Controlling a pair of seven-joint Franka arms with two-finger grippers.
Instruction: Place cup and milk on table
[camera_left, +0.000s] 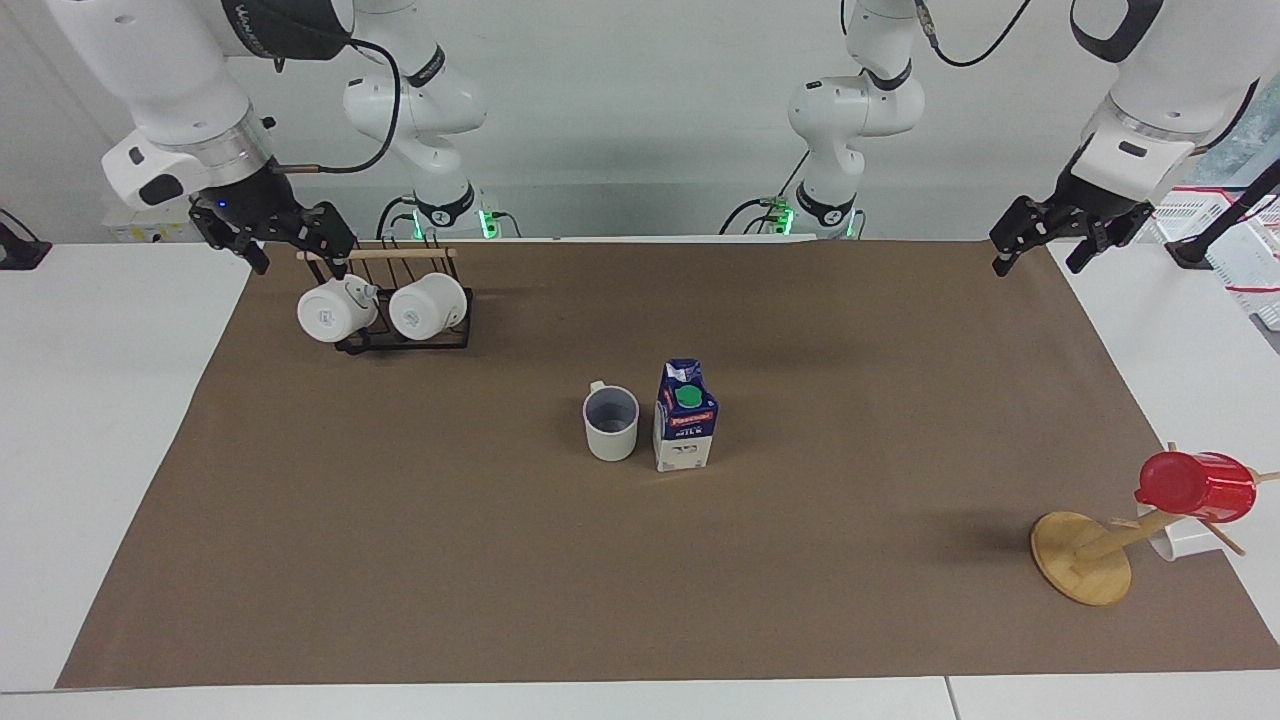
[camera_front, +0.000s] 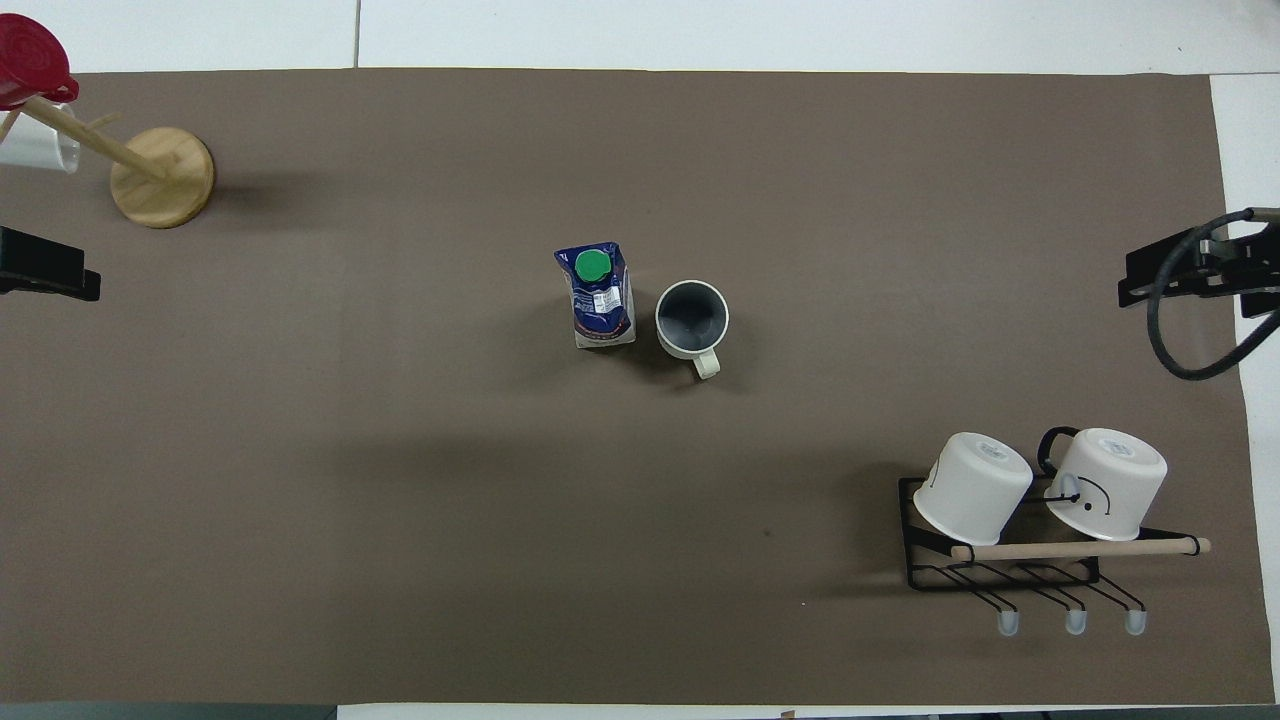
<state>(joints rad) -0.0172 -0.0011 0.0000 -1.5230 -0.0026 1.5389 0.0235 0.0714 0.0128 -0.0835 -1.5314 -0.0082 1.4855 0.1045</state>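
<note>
A pale grey-white straight-sided mug (camera_left: 611, 423) and a dark blue and white gable-top milk carton with a round green cap (camera_left: 685, 417) stand upright just beside each other at the middle of the wide white table (camera_left: 110, 420) with its brown paper sheet, the mug toward the right arm's end. Neither touches a gripper. The right gripper (camera_left: 290, 245) hangs, fingers apart and empty, off to the side of the black wire rack (camera_left: 405, 335) that carries two rounder white mugs (camera_left: 385, 308); the left gripper (camera_left: 1045, 245), fingers likewise spread and empty, hangs over the paper's corner at the left arm's end. A red plastic cup (camera_left: 1195, 486) sits on a wooden peg stand (camera_left: 1082, 556). Both items appear placed; judging by this, the task looks finished, and nothing remains but for the arms to rest clear.
</note>
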